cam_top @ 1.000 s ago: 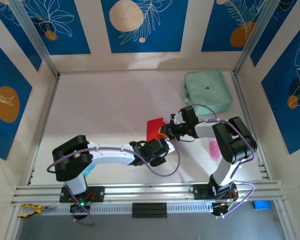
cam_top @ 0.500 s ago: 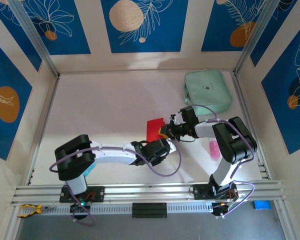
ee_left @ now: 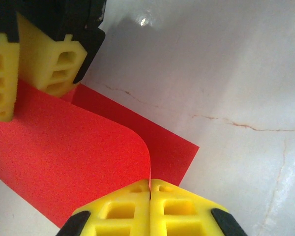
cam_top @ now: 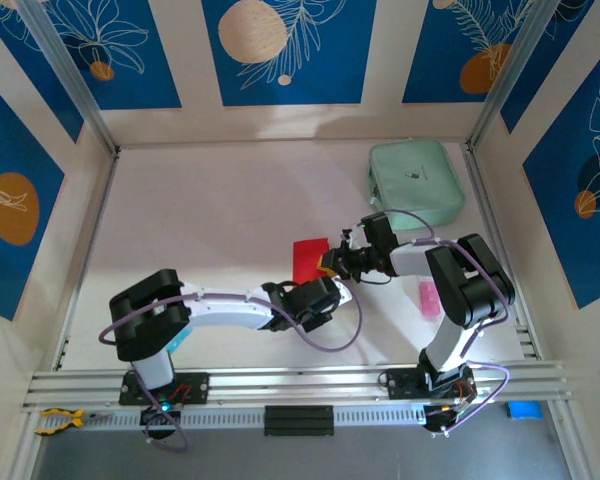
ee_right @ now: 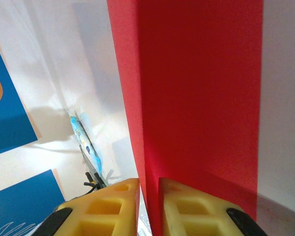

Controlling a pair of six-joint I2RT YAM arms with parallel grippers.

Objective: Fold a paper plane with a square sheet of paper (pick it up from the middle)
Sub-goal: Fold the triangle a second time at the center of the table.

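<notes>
Top view: your left gripper [cam_top: 331, 281] sat at the near right corner of the square sheet of paper [cam_top: 308, 257], mid-table [cam_top: 200, 220], w/ the right gripper [cam_top: 332, 263] on its right edge; arms barely shifted vs a sec ago. Left wrist: your jaws, wide apart a sec ago, had clamped pad to pad on the sheet's curled-up edge. Right wrist: right gripper straddled the sheet's raised fold, unchanged.
</notes>
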